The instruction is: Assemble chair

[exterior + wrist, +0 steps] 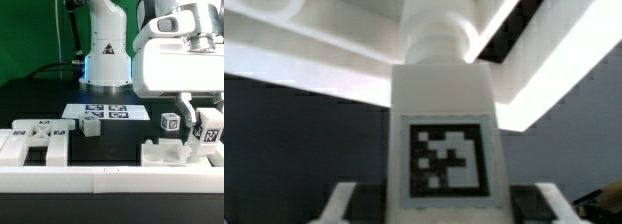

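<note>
My gripper (204,124) is at the exterior view's right, shut on a chunky white chair leg (211,131) with a black-and-white tag. In the wrist view the leg (446,110) runs straight out from between the fingers (342,200), tag facing the camera, and its far end reaches a broad white part (322,45); I cannot tell whether they touch. Another tagged white block (170,122) stands just beside the gripper. A stepped white chair part (165,152) lies below and in front of the held leg. Larger chair parts (32,142) lie at the exterior view's left.
The marker board (100,112) lies flat before the robot base (106,55). A small white piece (91,125) sits beside it. A long white border wall (110,185) runs along the front of the black table.
</note>
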Tool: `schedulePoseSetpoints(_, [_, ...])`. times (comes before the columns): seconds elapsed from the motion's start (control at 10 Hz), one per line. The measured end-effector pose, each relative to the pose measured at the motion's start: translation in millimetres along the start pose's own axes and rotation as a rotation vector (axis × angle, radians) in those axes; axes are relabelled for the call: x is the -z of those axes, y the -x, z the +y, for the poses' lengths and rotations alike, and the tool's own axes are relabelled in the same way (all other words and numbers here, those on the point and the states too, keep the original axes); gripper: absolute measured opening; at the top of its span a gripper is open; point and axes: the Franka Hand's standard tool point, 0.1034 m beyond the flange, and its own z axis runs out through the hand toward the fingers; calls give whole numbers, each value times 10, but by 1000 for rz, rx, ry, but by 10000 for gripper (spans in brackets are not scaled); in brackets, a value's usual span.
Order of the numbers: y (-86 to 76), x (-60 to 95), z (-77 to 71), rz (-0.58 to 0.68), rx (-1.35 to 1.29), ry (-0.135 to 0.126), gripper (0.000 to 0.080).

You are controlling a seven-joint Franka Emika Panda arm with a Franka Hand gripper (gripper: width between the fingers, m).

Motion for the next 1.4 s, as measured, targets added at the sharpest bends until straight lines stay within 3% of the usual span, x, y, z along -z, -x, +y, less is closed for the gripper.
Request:
schedulePoseSetpoints(0.8, [40,-24,2,51,13,13,291])
schedulePoseSetpoints(1.3, [46,-38,-2,31,15,7,291])
schedulePoseSetpoints(1.4, [46,-39,-2,31,15,7,517])
